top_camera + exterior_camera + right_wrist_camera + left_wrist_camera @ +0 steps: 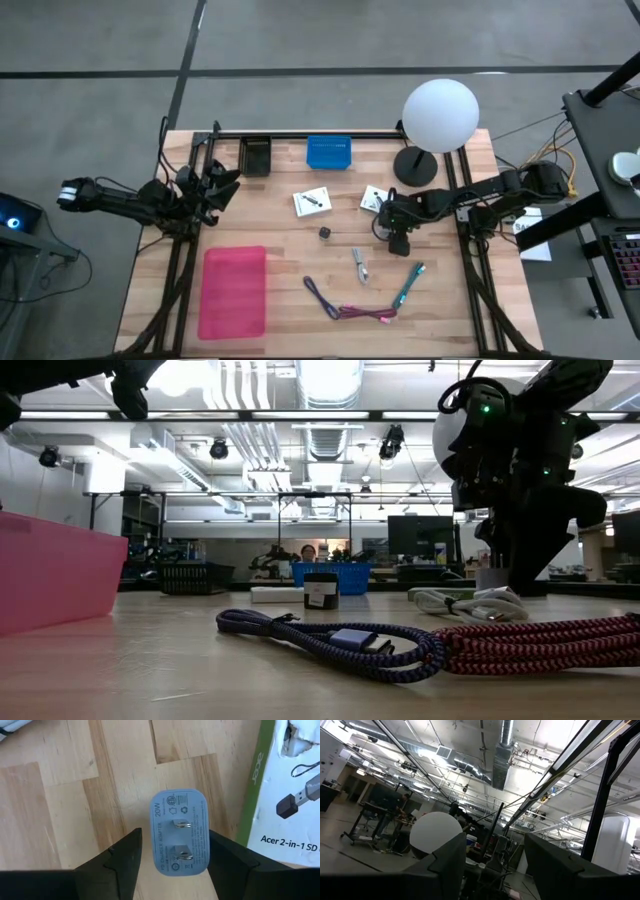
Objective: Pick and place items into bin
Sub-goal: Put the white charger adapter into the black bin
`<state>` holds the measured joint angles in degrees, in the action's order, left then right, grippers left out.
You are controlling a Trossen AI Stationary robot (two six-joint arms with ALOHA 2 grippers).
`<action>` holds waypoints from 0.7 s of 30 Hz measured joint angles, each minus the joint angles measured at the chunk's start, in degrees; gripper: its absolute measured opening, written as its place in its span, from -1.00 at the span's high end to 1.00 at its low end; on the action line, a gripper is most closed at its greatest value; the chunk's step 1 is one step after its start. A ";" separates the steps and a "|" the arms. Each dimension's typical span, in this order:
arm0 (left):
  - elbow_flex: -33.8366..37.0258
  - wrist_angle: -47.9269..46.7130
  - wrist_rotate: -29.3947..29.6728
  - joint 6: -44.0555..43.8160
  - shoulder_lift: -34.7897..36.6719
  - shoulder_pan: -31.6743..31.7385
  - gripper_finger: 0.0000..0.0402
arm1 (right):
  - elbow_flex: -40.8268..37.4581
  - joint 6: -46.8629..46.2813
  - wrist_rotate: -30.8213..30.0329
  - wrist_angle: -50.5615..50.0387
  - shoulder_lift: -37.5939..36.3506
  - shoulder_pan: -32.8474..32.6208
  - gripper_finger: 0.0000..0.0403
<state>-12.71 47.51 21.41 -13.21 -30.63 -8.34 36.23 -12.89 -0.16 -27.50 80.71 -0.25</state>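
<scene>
Over the table's right half, seen from above, the right gripper (399,236) hangs just past 3 o'clock of the table's centre, beside a white card (375,199) at its 11 o'clock. A second card (312,201) lies farther toward 9, a tiny cube (325,233) nearer the centre, a white cable and a teal one toward 6, and a cord (345,305) beyond them. The pink bin (234,291) sits well apart at the table's 8 o'clock. The left gripper (214,187) waits at the 10 o'clock side.

From table height, the cord (400,645) fills the foreground, the cube (321,590) stands upright behind it, and the bin's wall (55,582) rises at the far left. The plug is just visible here, and the right arm is only a dark mass.

Left wrist: its fingers (445,865) point up at the ceiling and stand spread with nothing between them; the lamp (436,835) shows beyond.

Right wrist: this view best shows the target, a lavender-grey plug (179,831), lying flat with its prongs up, next to the card (285,790). The fingers (120,857) are spread, one on each side of the plug and not touching it.

The step looks like the grasp. It should go well if the gripper drops straight down, stays centred, and closes on the plug's long sides, clear of the card's edge.
</scene>
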 joint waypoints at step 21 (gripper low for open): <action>0.09 0.00 -0.01 0.11 0.00 0.01 0.08 | 0.08 -4.82 0.07 5.21 -0.07 0.00 0.46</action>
<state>-12.62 47.51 21.40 -13.10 -30.63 -8.33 36.31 -17.71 -0.10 -22.28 80.64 -0.25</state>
